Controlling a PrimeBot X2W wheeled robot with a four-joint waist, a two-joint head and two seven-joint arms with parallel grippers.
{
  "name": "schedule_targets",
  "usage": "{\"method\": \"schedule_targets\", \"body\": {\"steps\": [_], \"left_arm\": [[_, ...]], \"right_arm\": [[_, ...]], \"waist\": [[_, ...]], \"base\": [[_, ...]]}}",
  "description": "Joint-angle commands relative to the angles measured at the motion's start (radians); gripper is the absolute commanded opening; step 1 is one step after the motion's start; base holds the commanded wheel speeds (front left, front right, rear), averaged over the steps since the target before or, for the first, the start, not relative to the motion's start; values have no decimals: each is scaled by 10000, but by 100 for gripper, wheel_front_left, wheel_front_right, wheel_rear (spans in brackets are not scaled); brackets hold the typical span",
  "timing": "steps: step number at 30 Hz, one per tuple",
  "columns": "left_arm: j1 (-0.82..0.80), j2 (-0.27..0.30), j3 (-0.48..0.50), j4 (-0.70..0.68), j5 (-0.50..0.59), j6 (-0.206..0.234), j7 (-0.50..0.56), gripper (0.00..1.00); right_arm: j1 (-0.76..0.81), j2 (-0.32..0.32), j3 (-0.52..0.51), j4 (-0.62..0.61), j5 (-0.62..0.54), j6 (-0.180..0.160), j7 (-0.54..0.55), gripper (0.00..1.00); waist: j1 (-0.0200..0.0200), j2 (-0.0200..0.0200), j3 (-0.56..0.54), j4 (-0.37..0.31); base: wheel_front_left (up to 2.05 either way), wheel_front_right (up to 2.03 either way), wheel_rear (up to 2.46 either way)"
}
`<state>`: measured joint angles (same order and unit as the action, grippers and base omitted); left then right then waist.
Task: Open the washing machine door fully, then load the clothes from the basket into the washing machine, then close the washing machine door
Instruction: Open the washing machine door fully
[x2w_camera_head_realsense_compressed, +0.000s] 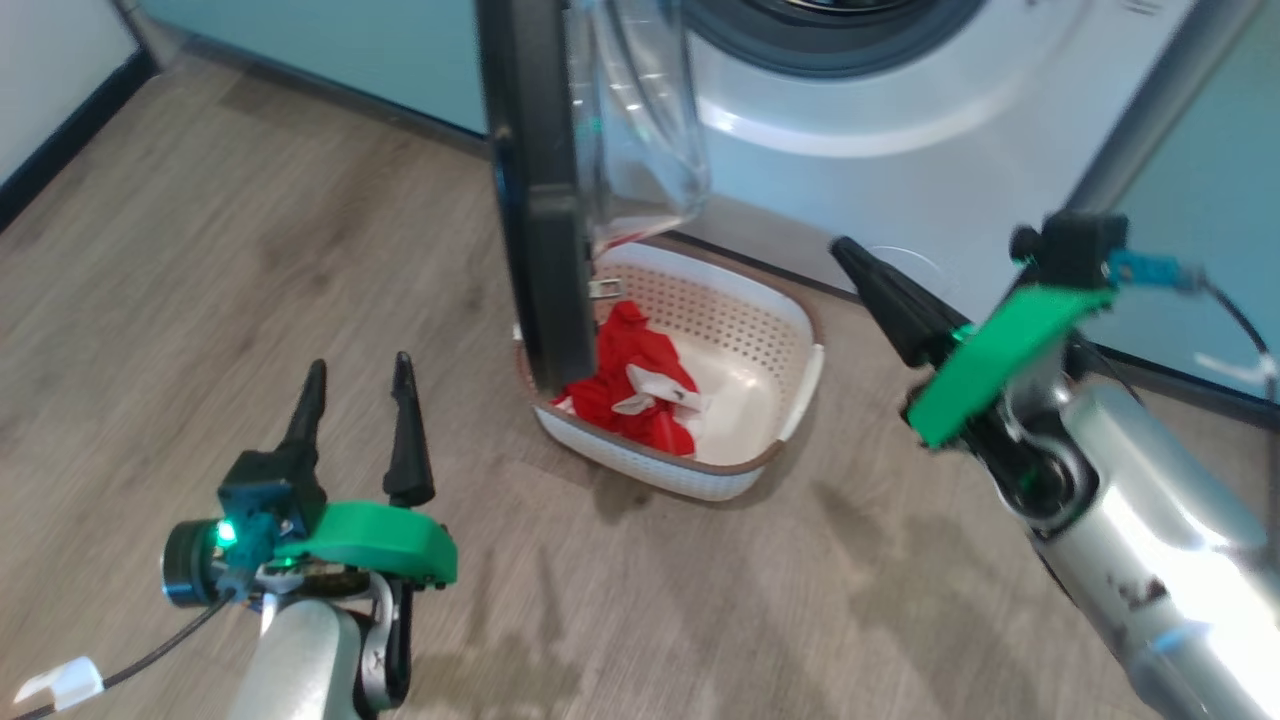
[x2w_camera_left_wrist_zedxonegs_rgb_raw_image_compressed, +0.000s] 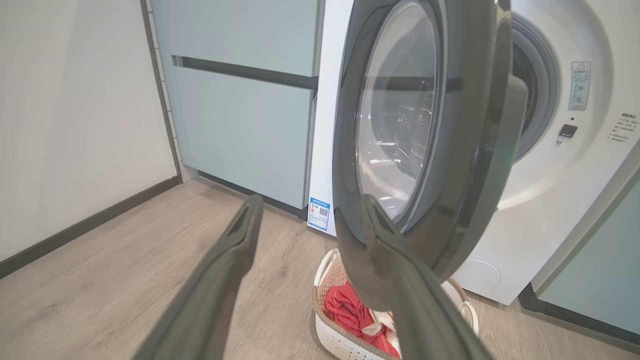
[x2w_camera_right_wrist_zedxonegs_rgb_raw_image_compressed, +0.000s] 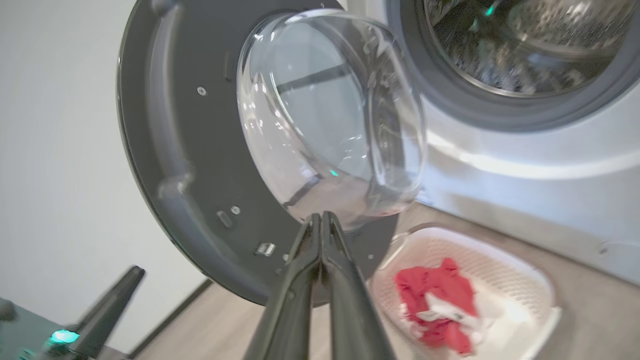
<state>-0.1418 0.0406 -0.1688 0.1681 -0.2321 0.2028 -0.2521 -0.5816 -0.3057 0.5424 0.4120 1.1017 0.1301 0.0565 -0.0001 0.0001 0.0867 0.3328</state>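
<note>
The washing machine door (x2w_camera_head_realsense_compressed: 535, 200) stands out from the white washing machine (x2w_camera_head_realsense_compressed: 900, 130), edge-on to me, its glass bowl (x2w_camera_head_realsense_compressed: 640, 110) facing right. Below it the cream basket (x2w_camera_head_realsense_compressed: 800, 330) sits on the floor with the red clothes (x2w_camera_head_realsense_compressed: 635, 385) inside. My left gripper (x2w_camera_head_realsense_compressed: 359, 362) is open and empty at the lower left, left of the door. My right gripper (x2w_camera_head_realsense_compressed: 838, 245) is shut and empty, right of the basket. The right wrist view shows the shut gripper (x2w_camera_right_wrist_zedxonegs_rgb_raw_image_compressed: 321, 216) pointing at the door's inner side (x2w_camera_right_wrist_zedxonegs_rgb_raw_image_compressed: 170, 150), with the steel drum (x2w_camera_right_wrist_zedxonegs_rgb_raw_image_compressed: 525, 45) open and the clothes (x2w_camera_right_wrist_zedxonegs_rgb_raw_image_compressed: 435, 300) below.
Pale teal cabinets (x2w_camera_left_wrist_zedxonegs_rgb_raw_image_compressed: 240, 125) stand left of the machine, with a white wall and dark skirting further left. Wooden floor (x2w_camera_head_realsense_compressed: 200, 250) spreads around the basket. A blue label (x2w_camera_left_wrist_zedxonegs_rgb_raw_image_compressed: 319, 212) is on the machine's lower side. The door's lower edge hangs over the basket's left part.
</note>
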Motion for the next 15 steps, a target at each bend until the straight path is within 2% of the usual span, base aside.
{"method": "schedule_targets", "body": {"steps": [1,4,8,10,15], "left_arm": [[-456,97,512,-264,184,-123,-97,100],[-438,97,744,-244,286,-272,-97,100],[-410,97,907,-267,395,-423,-97,100],[-397,97,971,-284,428,-529,-97,100],[-341,97,1002,-346,451,-679,-97,100]], "right_arm": [[158,-393,310,-506,-1091,6,-1112,0],[557,-506,262,-460,-2333,6,-2511,0],[960,-295,-320,-481,-3538,6,-3066,0],[1359,44,-1019,-689,-4203,6,-3158,0],[2656,1201,-2923,-2095,-5708,6,-3178,0]], "waist": [[1,-1,-30,-309],[1,-1,-51,-523],[1,-1,-37,-701],[1,-1,-24,-784],[1,-1,29,-919]], "base": [[0,0,0],[0,0,0],[0,0,0],[0,0,0],[0,0,0]]}}
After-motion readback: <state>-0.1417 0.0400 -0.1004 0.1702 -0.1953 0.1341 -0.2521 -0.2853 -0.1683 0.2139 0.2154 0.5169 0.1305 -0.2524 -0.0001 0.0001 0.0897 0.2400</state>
